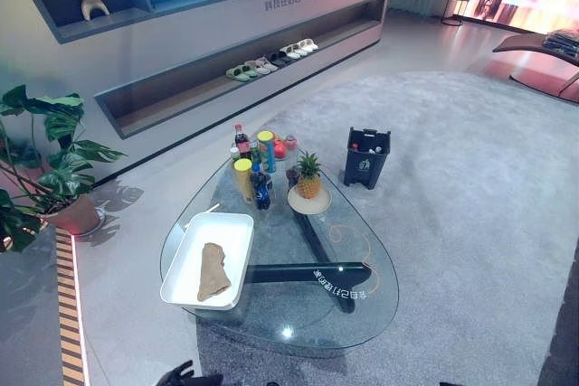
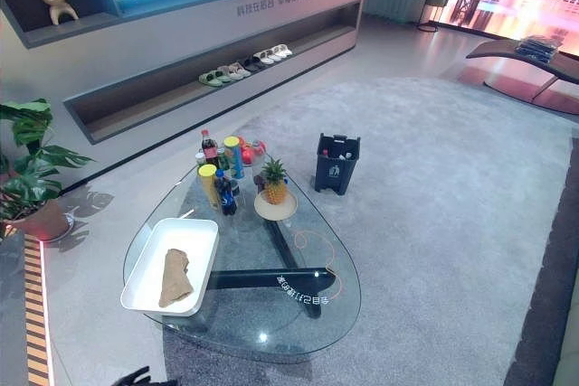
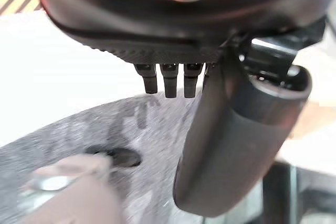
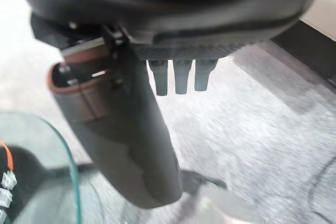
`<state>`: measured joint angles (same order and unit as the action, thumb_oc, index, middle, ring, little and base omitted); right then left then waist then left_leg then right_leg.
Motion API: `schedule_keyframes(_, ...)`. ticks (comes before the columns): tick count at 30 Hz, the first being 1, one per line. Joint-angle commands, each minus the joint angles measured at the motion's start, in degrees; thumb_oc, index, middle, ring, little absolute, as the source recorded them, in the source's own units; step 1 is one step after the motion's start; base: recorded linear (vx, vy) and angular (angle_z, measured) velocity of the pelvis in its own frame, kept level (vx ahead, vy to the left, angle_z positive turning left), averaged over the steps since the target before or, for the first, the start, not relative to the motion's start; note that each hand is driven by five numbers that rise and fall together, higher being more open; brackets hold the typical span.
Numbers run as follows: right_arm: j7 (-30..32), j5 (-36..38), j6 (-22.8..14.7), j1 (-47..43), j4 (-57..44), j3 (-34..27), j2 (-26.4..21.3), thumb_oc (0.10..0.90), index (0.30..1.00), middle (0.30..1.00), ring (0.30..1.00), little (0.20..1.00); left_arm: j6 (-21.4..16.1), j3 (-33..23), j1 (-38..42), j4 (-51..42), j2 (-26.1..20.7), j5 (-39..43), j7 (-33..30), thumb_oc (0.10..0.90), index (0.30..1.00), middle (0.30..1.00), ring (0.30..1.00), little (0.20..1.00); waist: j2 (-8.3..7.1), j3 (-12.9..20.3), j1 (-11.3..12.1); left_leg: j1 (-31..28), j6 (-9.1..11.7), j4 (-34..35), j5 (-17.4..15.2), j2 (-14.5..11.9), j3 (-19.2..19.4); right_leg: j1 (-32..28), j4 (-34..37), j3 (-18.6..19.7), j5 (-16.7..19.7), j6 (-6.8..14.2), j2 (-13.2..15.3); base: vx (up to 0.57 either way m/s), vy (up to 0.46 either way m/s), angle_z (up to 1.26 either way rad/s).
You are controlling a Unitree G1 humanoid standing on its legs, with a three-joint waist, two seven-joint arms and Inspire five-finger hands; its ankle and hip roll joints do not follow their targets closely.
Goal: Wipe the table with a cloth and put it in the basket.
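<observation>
**Left eye view: cloth lying in the tray, both hands empty**

I see the brown cloth [image 1: 213,271] lying inside the white tray [image 1: 237,223] on the near left part of the glass table [image 1: 362,300]. Bottles [image 1: 261,189] and a pineapple [image 1: 309,176] stand further back. My left hand [image 3: 231,129] and right hand [image 4: 126,129] both hang with fingers relaxed, holding nothing, above the grey carpet [image 1: 470,160]

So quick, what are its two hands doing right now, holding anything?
Left hand: open, fingers relaxed, holding nothing.
Right hand: open, fingers relaxed, holding nothing.
The cloth lies in the white tray.
</observation>
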<state>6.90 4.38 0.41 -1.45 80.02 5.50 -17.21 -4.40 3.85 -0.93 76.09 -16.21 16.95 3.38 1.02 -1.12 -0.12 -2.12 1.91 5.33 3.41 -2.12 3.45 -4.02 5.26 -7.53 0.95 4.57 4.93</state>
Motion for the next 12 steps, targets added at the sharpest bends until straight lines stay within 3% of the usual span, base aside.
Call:
schedule_keyframes(1,-0.4,-1.4,1.8,-4.5,2.7,0.7,-0.9,0.8,0.9,0.9,0.9,0.9,1.5,-1.0,5.0,3.7,-1.8,-3.3,-0.4,0.8,0.9,0.9,0.9,0.9,-1.0,-1.5,0.4,-2.8,0.5,-1.2,-5.3,1.1,3.1,-0.6,-3.8,-3.6,-2.0,1.5,0.8,0.04,-0.008,-0.04)
schedule_keyframes(12,-2.1,-1.9,3.2,-4.9,2.7,3.0,0.3,0.8,0.9,0.9,0.9,0.9,2.2,0.9,5.9,3.9,-0.6,-3.3,0.4,0.8,0.9,0.9,0.9,0.9,-1.1,-1.2,0.0,-4.1,1.2,-0.9,-5.6,-0.3,4.3,-1.6,-3.3,-4.0,-2.1,1.6,1.1,0.01,-0.004,0.0)
